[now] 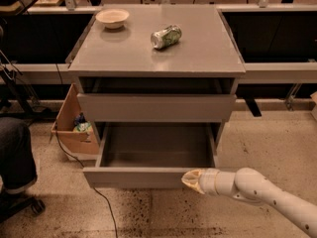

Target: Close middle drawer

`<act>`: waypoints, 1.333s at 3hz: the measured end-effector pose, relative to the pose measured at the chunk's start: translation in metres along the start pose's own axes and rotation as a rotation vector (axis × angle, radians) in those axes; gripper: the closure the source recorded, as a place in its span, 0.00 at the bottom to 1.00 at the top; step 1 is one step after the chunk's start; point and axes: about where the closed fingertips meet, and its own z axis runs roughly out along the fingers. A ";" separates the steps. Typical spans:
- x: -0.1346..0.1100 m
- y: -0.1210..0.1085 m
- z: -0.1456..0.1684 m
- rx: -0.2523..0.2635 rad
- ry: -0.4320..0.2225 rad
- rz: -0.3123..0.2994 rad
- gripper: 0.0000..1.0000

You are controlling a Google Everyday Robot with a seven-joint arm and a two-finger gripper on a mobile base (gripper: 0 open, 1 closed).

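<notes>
The middle drawer (148, 176) is pulled far out of the grey cabinet (158, 53), and its grey inside shows bare. My gripper (190, 179) comes in from the lower right on a white arm (257, 190). Its cream tip rests against the right part of the drawer's flat front, near the top edge. The fingers look pressed together and hold nothing. The taller drawer front (156, 108) above stands nearly shut, with a dark gap over it.
A bowl (112, 18) and a green can (166, 36) lying on its side are on the cabinet top. A cardboard box (74, 128) and a cable (101, 197) are on the floor at the left, beside a person's leg (15, 155). Tables stand on both sides.
</notes>
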 end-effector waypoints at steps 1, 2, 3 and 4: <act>0.016 -0.018 0.024 0.046 -0.031 0.013 1.00; 0.015 -0.028 0.043 0.059 -0.056 0.009 1.00; 0.005 -0.041 0.068 0.063 -0.092 -0.002 1.00; -0.017 -0.061 0.095 0.087 -0.129 -0.031 1.00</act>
